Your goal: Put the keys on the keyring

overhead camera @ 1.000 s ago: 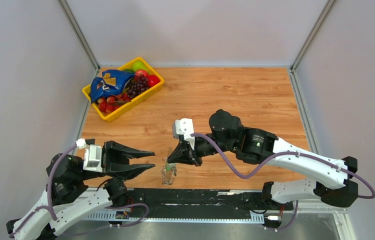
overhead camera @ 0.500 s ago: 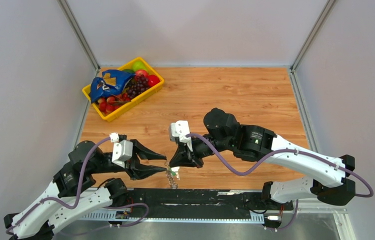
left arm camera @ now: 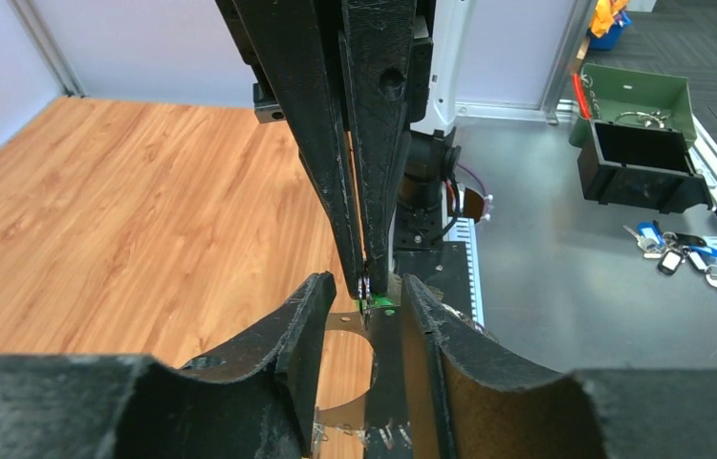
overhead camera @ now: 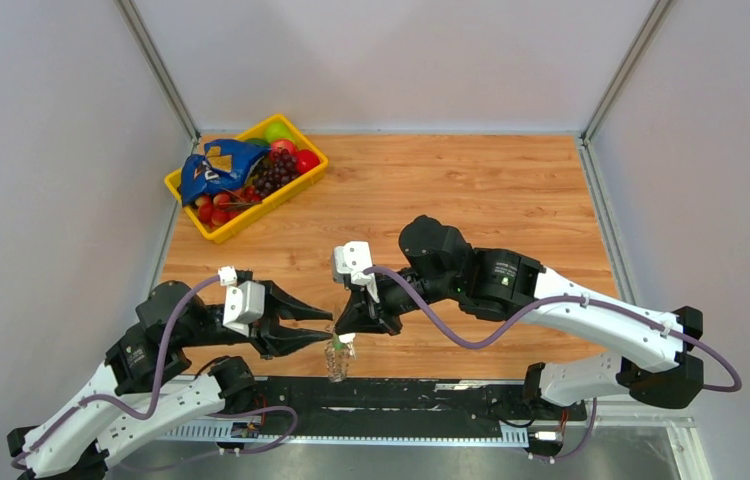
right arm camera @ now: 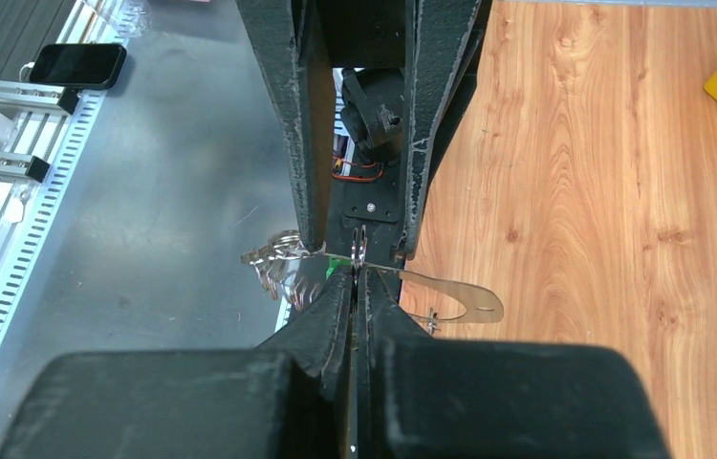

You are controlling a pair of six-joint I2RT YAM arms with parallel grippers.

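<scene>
Right tool [right arm camera: 355,283] is clamped shut on the keyring [right arm camera: 460,298], which hangs at the near edge of the worktop [overhead camera: 511,190] with the small green key [right arm camera: 336,269] just beside the pinch. Left tool [overhead camera: 327,327] has its fingers apart, straddling those tips, apparently empty. Bring the left in slowly onto the green key alone and hold the right clamp steady. The ring's opening, any other keys in the silvery tangle [right arm camera: 278,263], and exactly what the right tips pinch are too small to tell.

White arm links [overhead camera: 601,322], black joints [overhead camera: 431,250], looping purple cables [overhead camera: 472,346], white wrist cameras [overhead camera: 354,257]
</scene>
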